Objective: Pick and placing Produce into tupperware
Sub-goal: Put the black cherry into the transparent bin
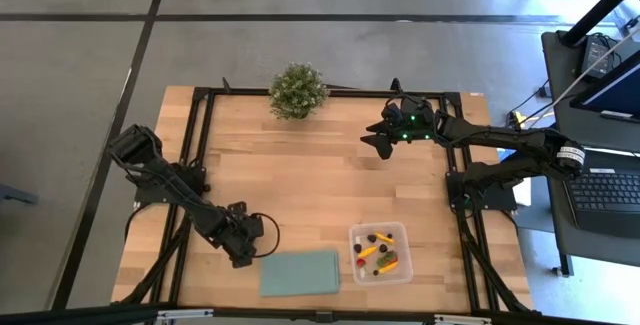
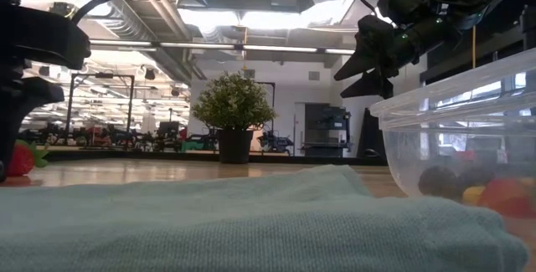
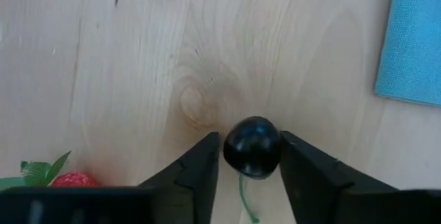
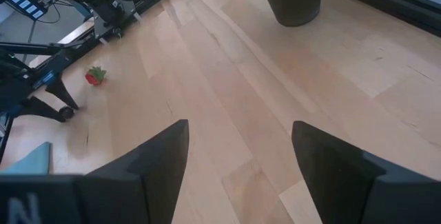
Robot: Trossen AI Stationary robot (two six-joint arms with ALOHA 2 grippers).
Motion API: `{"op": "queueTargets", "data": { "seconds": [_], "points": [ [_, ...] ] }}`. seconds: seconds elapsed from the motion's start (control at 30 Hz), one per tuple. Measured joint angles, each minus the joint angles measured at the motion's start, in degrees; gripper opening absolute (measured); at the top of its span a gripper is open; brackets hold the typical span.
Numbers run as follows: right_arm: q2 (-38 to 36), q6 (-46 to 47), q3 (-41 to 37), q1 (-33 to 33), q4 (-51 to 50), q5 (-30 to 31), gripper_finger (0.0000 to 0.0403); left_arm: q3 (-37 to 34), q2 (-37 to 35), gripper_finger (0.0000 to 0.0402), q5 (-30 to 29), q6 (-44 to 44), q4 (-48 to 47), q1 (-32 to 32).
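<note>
My left gripper [image 1: 243,255] is low over the near-left part of the table, just left of the pale-green sheet [image 1: 300,272]. In its wrist view it [image 3: 249,140] is shut on a dark round berry [image 3: 252,154]. A red strawberry with a green top [image 3: 69,180] lies on the wood close by, also visible as a strawberry [image 4: 94,76] in the right wrist view. The clear tupperware [image 1: 403,233] stands at the table's near edge, just right of the middle, and holds several produce pieces [image 1: 378,252]. My right gripper [image 1: 385,140] hangs open, high over the far right of the table. My left gripper pinches the dark berry's two opposite sides [image 3: 231,156] between its two fingers [image 3: 207,165], coming from above and pointing down. A thin green stem [image 3: 245,198] trails from the berry. Whether the berry rests on the wood or is lifted, I cannot tell.
A bushy potted plant [image 1: 297,90] stands at the table's far edge, left of my right gripper. The black frame rails [image 1: 200,155] run along the table's left and right sides. Bare wood lies across the table's middle [image 1: 320,185].
</note>
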Motion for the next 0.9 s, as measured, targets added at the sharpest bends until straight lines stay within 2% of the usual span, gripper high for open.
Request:
{"op": "queueTargets", "data": {
  "seconds": [0.17,0.47,0.67,0.9],
  "points": [
    [0.0,-0.02,0.0,0.0,0.0,0.0,0.0259,0.0,0.01,0.0095,-0.06,-0.01,0.2,0.02],
    [0.0,-0.2,0.0,0.0,0.0,0.0,0.0259,0.3,0.05,0.0094,0.55,-0.32,0.49,0.29],
    [0.0,-0.22,0.0,0.02,0.0,-0.02,0.0259,3.82,0.16,0.0094,2.8,0.14,0.41,3.75],
    [0.0,-0.22,0.0,0.0,1.3,-0.01,0.0259,9.78,0.16,0.0094,0.52,11.05,0.28,11.06]
  ]
}}
